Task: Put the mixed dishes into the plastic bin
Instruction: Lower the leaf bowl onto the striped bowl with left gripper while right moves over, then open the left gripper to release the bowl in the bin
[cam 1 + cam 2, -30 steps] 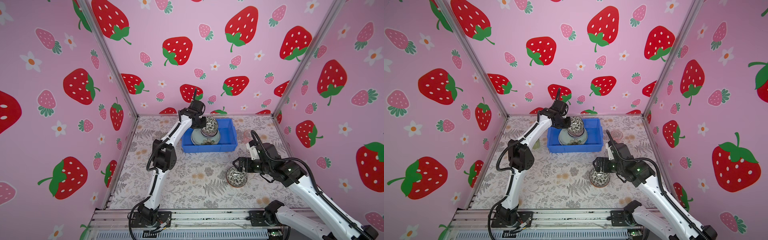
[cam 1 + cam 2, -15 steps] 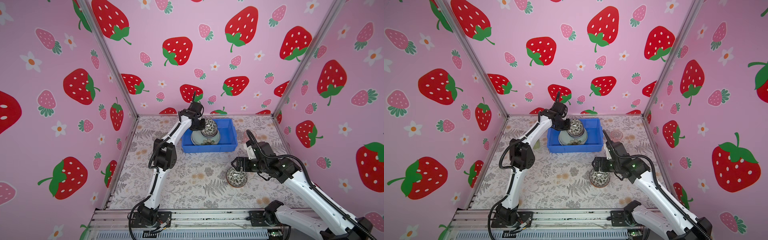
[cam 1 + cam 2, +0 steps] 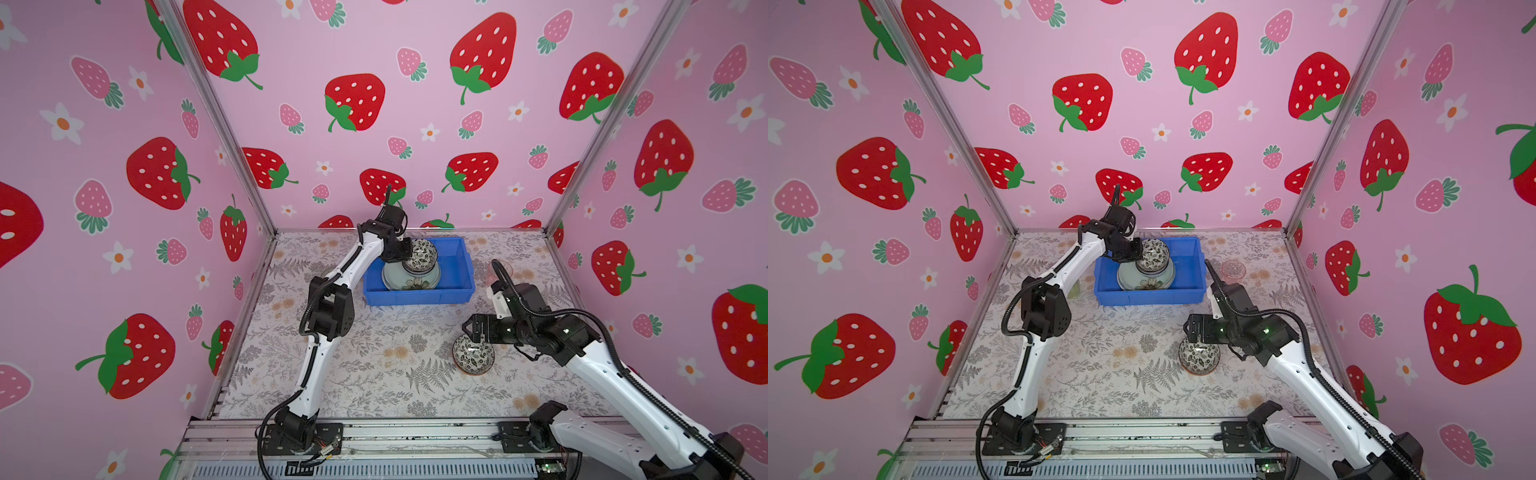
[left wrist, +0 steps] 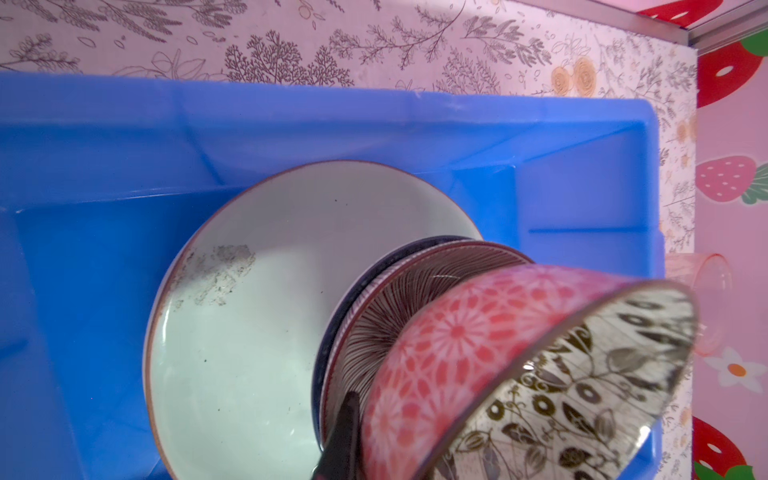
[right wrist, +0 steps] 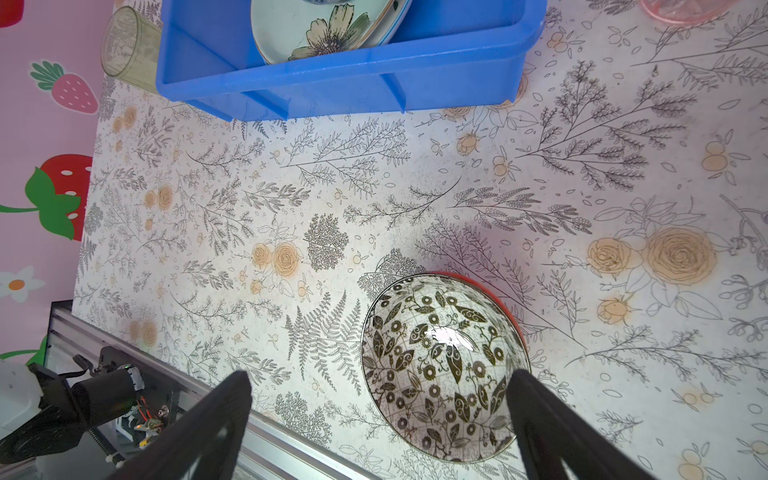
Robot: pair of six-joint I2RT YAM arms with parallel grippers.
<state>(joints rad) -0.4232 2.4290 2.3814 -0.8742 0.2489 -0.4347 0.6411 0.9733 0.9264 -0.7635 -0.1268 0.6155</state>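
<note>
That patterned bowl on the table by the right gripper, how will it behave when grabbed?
The bowl shows glossy glare, suggesting a slick glaze that may slip. It looks ceramic, probably breakable if dropped. With curved walls, it might tip if the open right gripper presses its rim.

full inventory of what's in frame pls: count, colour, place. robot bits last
bin: one, bright blue, back middle of the table
plates: pale green flower plate on top, more rims beneath, count unclear; in the bin
nested bowls: two, brown-striped inside dark blue-rimmed; on the plates
red-patterned bowl: one, black-and-white inside; tilted over the nested bowls
table bowl: one, black-and-white inside, orange-red outside; upright, front right
pink tumbler: one; on the table right of the bin
green tumbler: one; on the table left of the bin
table cover: one, grey and tan floral
walls: three, pink with strawberries
left tool: black, shut on the red-patterned bowl's rim
right tool: black, open, above the table bowl
</note>
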